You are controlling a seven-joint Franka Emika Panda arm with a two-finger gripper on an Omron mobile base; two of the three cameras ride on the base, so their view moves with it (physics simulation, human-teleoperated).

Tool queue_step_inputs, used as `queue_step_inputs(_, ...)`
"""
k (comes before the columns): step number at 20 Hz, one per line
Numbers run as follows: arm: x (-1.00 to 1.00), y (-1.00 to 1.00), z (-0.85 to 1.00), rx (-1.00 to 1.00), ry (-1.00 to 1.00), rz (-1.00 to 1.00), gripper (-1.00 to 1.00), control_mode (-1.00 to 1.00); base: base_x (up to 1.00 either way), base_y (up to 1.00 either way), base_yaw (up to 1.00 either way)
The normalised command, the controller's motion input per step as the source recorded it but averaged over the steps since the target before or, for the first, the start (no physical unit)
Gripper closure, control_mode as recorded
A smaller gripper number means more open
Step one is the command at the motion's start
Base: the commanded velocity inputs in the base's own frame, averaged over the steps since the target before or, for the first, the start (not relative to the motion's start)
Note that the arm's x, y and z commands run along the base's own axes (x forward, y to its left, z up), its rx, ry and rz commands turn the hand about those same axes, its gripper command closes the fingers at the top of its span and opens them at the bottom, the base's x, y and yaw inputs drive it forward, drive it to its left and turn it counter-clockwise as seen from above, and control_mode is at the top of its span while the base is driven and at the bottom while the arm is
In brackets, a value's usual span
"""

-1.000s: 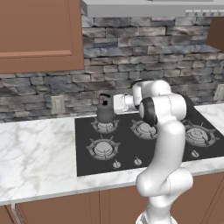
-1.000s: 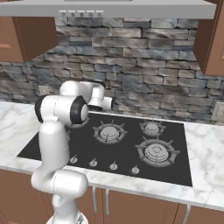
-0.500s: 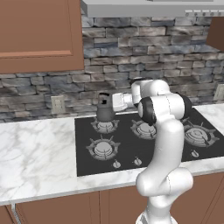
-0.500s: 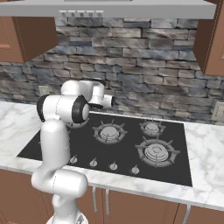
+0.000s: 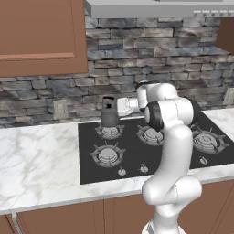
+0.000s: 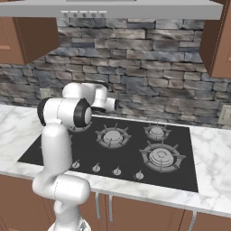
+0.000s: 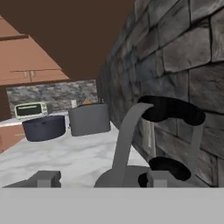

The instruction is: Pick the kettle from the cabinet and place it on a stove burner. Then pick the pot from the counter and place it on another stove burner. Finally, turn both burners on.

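We see kettle [image 5: 109, 117] on rear left burner [image 5: 110, 131]; gripper [image 7: 98, 178] fingertips spread beside handle, released. Kettle base cut off in hand view. Pot [image 7: 43, 127] sits far off on counter [image 7: 65, 153].

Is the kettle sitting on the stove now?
Yes, the left base view shows the kettle standing upright on the back-left burner of the black cooktop.

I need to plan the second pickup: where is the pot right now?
In the hand view the pot sits far down the marble counter, just left of a grey boxy appliance and in front of a pale toaster oven.
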Motion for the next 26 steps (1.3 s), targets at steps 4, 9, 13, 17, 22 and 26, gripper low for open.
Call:
queue_step_inputs(4, -0.15, -0.22, -0.16, 0.05, 0.0, 0.0, -1.0, -1.0, 0.0, 0.0, 0.0)
queue_step_inputs(9, -0.18, -0.14, -0.11, 0.02, 0.0, 0.0, -1.0, -1.0, 0.0, 0.0, 0.0)
queue_step_inputs(13, -0.1, -0.01, -0.01, 0.0, 0.0, 0.0, -1.0, -1.0, 0.0, 0.0, 0.0)
queue_step_inputs(17, -0.08, 0.0, 0.0, 0.0, -0.01, 0.0, -1.0, -1.0, 0.0, 0.0, 0.0)
queue_step_inputs(22, -0.14, 0.0, 0.0, 0.0, -0.03, 0.0, -1.0, -1.0, 0.0, 0.0, 0.0)
queue_step_inputs(26, -0.21, 0.0, 0.0, 0.0, -0.05, 0.0, -1.0, -1.0, 0.0, 0.0, 0.0)
